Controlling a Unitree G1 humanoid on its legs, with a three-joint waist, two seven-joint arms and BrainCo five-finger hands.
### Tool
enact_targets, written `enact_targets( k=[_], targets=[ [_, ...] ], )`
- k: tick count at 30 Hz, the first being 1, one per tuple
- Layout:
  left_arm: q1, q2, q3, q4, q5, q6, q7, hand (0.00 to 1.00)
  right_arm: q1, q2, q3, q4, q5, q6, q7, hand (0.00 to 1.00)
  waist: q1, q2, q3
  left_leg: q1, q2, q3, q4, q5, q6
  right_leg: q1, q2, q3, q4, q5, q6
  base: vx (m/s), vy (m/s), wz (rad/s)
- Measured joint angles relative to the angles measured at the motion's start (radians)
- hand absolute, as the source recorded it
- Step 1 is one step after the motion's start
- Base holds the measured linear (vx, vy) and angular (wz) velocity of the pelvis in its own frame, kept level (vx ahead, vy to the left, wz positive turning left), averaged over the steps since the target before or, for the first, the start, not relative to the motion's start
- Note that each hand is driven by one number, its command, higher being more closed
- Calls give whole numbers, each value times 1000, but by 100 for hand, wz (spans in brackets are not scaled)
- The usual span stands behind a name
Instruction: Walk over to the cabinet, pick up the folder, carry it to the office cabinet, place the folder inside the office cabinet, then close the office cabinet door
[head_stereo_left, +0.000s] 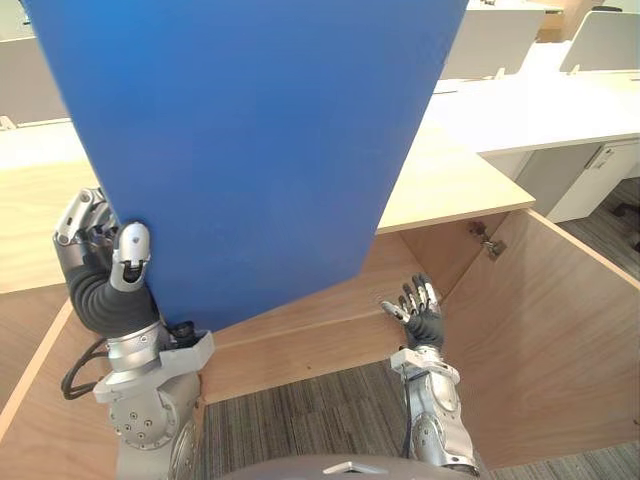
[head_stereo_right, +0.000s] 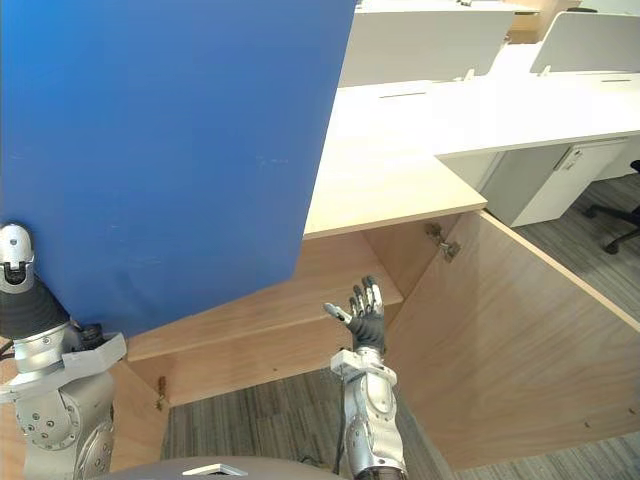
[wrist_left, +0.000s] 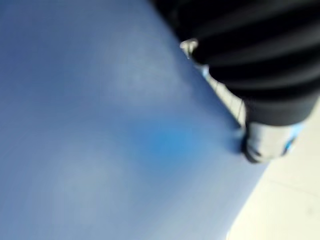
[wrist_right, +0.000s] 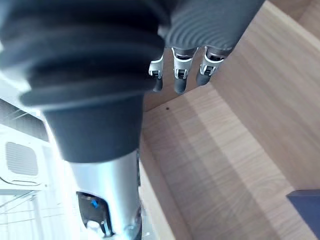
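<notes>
Bright, even indoor light, glare on white desks (head_stereo_left: 545, 105), soft shade inside cabinet (head_stereo_left: 450, 185).

folder (head_stereo_left: 250, 150): its top and upper corners are cut off by the upper edge of both eye views. In the left wrist view it is a blurred blue surface without detail.
left hand (head_stereo_left: 100, 250): the thumb lies on the folder's face; the fingertips are hidden behind its edge.
office cabinet (head_stereo_left: 300, 330): the folder hides the left part of its wooden top and interior.
cabinet door (head_stereo_left: 540, 340): cut off by the right edge.
hinge (head_stereo_left: 488, 240): too small to tell detail.
chair (head_stereo_right: 620, 212): cut off by the right edge.
</notes>
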Motion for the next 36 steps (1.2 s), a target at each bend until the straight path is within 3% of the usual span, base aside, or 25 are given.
enact_targets(
  k=[12, 28, 36],
  targets=[
    [16, -1, -40, 89, 5, 0, -41, 100, -10, -2, 95, -289, -1, -48, 17, 0, 3, -3, 5, 8, -1, 17, 0, -10, -2, 1, 1, 19, -4, 0, 1, -1, 6, -5],
    [13, -1, -36, 90, 1, -58, -38, 100, -99, -70, 99, -329, 0, -62, 52, 0, 21, -7, 7, -5, -2, 12, 6, -7, 3, -2, 1, 15, -11, 4, 2, 0, 0, 0],
    [13, 9, 1, 92, 22, -57, -39, 100, -115, -92, 98, -330, -10, -59, 80, 0, 24, -9, 7, -5, -2, 10, 5, -7, 3, -1, 0, 12, -11, 4, 2, 0, 0, 0]
  ],
)
